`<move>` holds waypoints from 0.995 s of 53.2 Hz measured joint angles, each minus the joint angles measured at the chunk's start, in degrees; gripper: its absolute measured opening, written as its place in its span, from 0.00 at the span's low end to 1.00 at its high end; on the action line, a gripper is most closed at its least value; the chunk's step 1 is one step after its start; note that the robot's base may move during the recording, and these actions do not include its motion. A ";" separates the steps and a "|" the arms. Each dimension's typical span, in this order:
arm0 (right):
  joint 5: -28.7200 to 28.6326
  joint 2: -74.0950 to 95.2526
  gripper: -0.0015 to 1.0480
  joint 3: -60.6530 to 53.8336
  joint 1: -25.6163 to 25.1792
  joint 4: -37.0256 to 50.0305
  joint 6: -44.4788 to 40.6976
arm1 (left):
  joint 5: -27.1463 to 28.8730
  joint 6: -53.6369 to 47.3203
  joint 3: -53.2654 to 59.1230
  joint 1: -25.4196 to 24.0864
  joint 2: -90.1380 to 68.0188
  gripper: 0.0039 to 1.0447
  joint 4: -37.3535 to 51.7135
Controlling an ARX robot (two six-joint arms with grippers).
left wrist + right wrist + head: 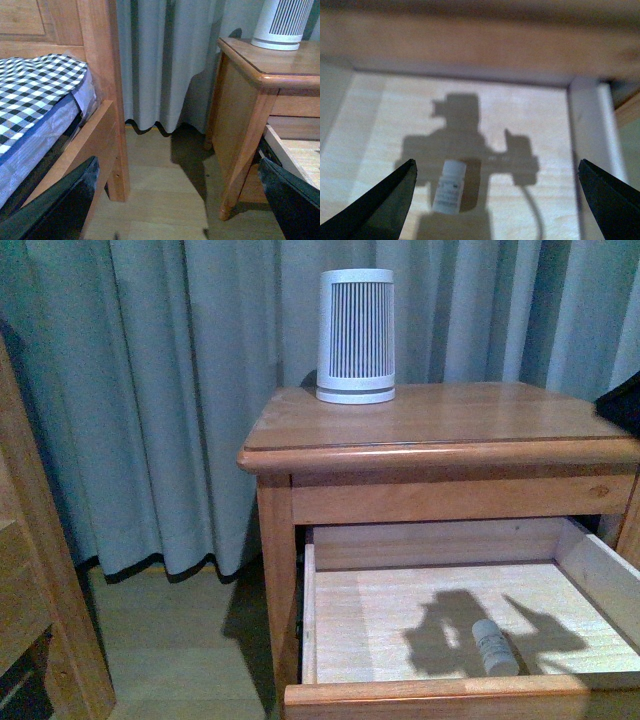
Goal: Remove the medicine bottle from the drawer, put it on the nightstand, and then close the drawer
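The medicine bottle (494, 646) lies on its side on the pale floor of the drawer (430, 543), near the front board and toward the robot's right, with its cap pointing at the back wall. Nothing touches it. A shadow shaped like an arm and claw falls across the boards around it.

The drawer is pulled well out of the nightstand (450, 415), so its whole inside shows.

In the right wrist view the right gripper (496, 162) hangs above the open drawer with its two dark fingers spread wide. The bottle shows between them, lower down and clear of both.

The left gripper (177, 161) is likewise spread wide and holds nothing. It hangs over the wooden floor (165, 175), off to the nightstand's left, between the cabinet and a bed (30, 95) with a checked cover.

On the glossy top of the nightstand, toward the back, a white-and-grey ribbed cylinder (356, 336) stands upright. A grey curtain (170, 390) hangs behind everything, and the bed's wooden frame (30, 570) edges into the front view at far left
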State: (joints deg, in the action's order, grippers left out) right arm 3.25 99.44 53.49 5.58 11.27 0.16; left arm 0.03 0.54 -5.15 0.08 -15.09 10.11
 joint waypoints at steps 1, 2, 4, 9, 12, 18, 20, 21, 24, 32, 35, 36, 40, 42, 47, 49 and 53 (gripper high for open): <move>0.17 1.11 0.93 0.39 0.11 -0.04 0.11 | 0.00 0.00 0.00 0.00 0.00 0.94 0.00; 0.57 3.39 0.93 1.11 0.28 -0.13 0.28 | 0.00 0.02 0.00 0.00 0.00 0.94 0.00; 0.92 6.40 0.93 2.16 0.57 -0.39 0.57 | -0.02 0.00 0.00 0.00 0.00 0.94 0.00; 1.42 13.66 0.93 5.09 1.40 -0.98 1.81 | 0.00 0.00 0.00 0.00 0.00 0.94 0.00; 1.51 16.44 0.93 6.60 1.84 -0.98 2.08 | 0.00 0.00 0.00 0.00 0.00 0.94 0.00; 1.25 19.89 0.93 9.92 2.80 -1.38 3.34 | 0.00 0.00 0.00 0.00 0.00 0.94 0.00; 1.01 20.94 0.93 11.13 3.19 -1.90 3.76 | -0.02 0.00 0.00 0.00 0.00 0.94 0.00; 1.01 21.16 0.93 11.39 3.28 -2.03 3.85 | 0.00 0.00 -0.02 0.00 0.00 0.94 0.00; 0.98 22.49 0.93 12.61 3.85 -2.73 4.22 | 0.00 0.00 0.00 0.00 0.00 0.94 0.00; 1.01 25.83 0.93 14.99 5.40 -5.42 6.10 | 0.00 0.00 0.00 0.00 0.00 0.94 0.00; 1.68 26.16 0.90 15.67 5.88 -5.99 6.93 | -0.02 0.00 0.00 0.00 0.00 0.94 0.00; 1.81 26.21 0.88 15.78 5.95 -6.10 7.26 | 0.00 0.00 0.00 0.02 0.00 0.94 0.00; 2.47 26.71 0.77 16.57 6.45 -7.08 8.48 | -0.02 0.00 0.00 0.00 0.00 0.94 0.00; 2.80 26.75 0.73 16.76 6.62 -7.15 8.96 | 0.00 0.00 0.00 0.00 0.00 0.94 0.00; 2.80 26.71 0.60 16.52 6.97 -6.67 9.60 | 0.00 0.00 0.00 0.00 0.00 0.94 0.00; 2.84 26.49 0.55 16.20 6.99 -6.43 9.77 | 0.00 0.00 0.00 0.00 0.00 0.94 0.00; 2.73 24.96 0.44 14.53 6.93 -5.60 9.70 | 0.00 0.00 0.00 0.00 0.00 0.94 0.00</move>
State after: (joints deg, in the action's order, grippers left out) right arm 5.98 124.40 68.03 12.51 5.67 9.87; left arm 0.03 0.54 -5.15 0.08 -15.09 10.11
